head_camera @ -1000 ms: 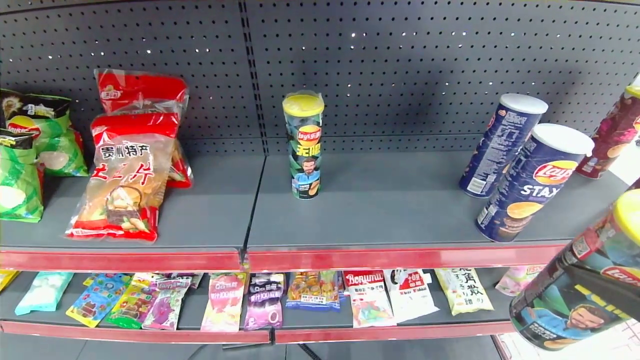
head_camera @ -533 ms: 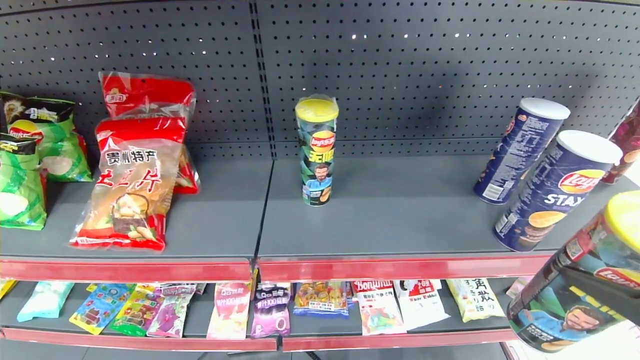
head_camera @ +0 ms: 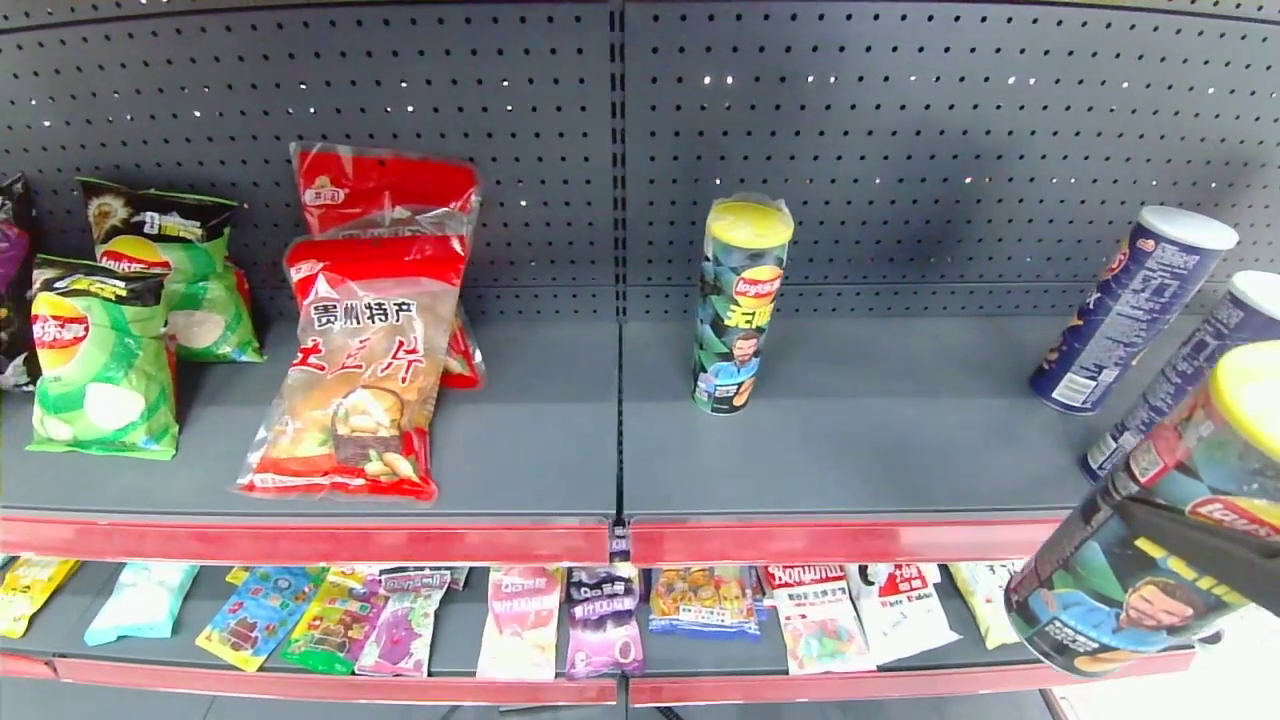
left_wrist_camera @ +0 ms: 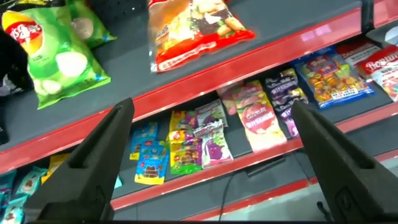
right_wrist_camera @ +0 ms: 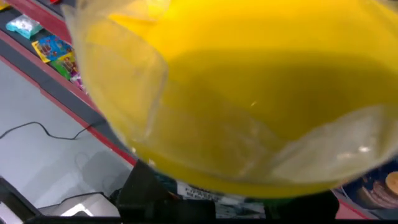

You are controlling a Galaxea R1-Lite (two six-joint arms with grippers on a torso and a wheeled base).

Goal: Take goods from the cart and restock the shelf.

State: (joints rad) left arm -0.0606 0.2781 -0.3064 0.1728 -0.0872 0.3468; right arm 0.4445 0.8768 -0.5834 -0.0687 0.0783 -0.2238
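My right gripper (head_camera: 1195,545) is shut on a tilted chips can (head_camera: 1130,590) with a yellow lid (right_wrist_camera: 249,93), held at the lower right in front of the shelf's red edge. A matching yellow-lidded can (head_camera: 740,305) stands upright at the middle of the grey upper shelf (head_camera: 850,450). My left gripper (left_wrist_camera: 211,168) is open with nothing between its fingers, and it hangs in front of the lower shelf's candy packets (left_wrist_camera: 205,134).
Red snack bags (head_camera: 365,370) and green chip bags (head_camera: 100,360) fill the shelf's left part. Two blue cans (head_camera: 1130,310) lean at the right. Bare shelf lies on both sides of the upright can. Small packets (head_camera: 600,620) line the lower shelf.
The whole head view has shifted, so the shelf goods now sit further right in the picture. The held can stays at the lower right, still gripped.
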